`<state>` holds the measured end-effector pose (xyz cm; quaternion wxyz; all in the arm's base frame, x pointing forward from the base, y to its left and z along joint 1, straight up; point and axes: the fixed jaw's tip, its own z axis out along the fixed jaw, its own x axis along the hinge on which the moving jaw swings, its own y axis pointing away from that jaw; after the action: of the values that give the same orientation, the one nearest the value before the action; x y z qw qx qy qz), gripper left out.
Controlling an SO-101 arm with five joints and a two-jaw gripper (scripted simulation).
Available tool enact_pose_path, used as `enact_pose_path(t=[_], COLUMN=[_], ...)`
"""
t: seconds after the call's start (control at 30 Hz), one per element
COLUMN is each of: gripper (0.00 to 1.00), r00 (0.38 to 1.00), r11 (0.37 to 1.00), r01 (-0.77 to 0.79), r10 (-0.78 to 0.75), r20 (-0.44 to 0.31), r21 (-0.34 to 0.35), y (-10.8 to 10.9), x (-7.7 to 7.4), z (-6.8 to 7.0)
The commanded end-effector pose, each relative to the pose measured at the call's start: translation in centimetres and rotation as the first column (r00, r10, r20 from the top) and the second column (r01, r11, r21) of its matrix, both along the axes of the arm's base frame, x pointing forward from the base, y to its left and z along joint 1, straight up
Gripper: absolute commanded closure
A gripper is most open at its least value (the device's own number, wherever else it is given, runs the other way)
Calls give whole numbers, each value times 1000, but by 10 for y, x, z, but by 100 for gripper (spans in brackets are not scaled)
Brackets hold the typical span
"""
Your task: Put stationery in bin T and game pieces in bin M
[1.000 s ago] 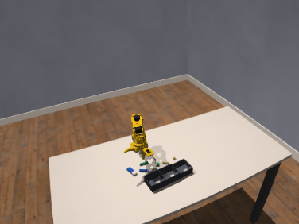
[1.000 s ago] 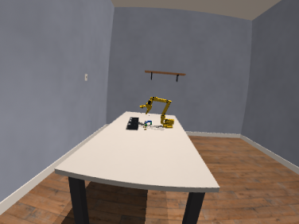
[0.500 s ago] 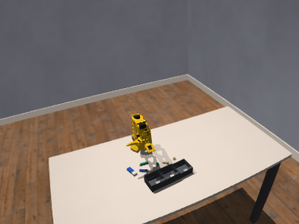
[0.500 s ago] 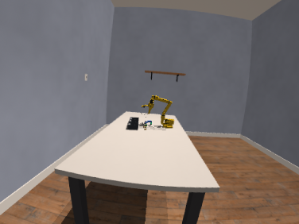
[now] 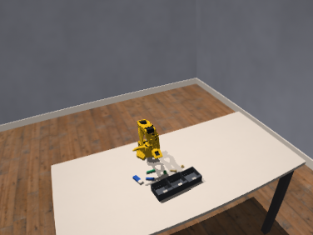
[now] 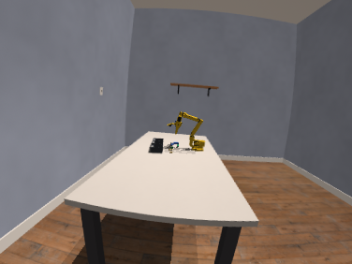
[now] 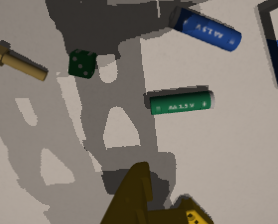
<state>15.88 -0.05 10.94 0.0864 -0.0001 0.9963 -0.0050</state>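
Dice [image 7: 82,63] sat left of the green battery [image 7: 181,102], and the gripper [image 7: 150,200] hung over it, jaws wide, holding nothing.

Looks like a plain spare room in a home, pretty bare: blue-grey painted walls [image 6: 70,75], wood plank floor [image 6: 290,201] with pale skirting boards, a small wooden wall shelf [image 6: 194,86] on the far wall, and one white surface [image 6: 178,187] on dark legs.
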Motion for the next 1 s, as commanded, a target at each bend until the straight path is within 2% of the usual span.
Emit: enact_pose_path(t=[0.0,0.63,0.77,0.97], gripper=[0,0,0,0], r00=[996,995,990,966], r11=[1000,1000,1000,996], r01=[2,-4,-23,-71], r10=[-2,4,25,81], r20=[93,99,140,245], r21=[-1,-3,-12,-46], y=[1,1,0,-3], x=[6,8,19,47], z=[15,15,16,18])
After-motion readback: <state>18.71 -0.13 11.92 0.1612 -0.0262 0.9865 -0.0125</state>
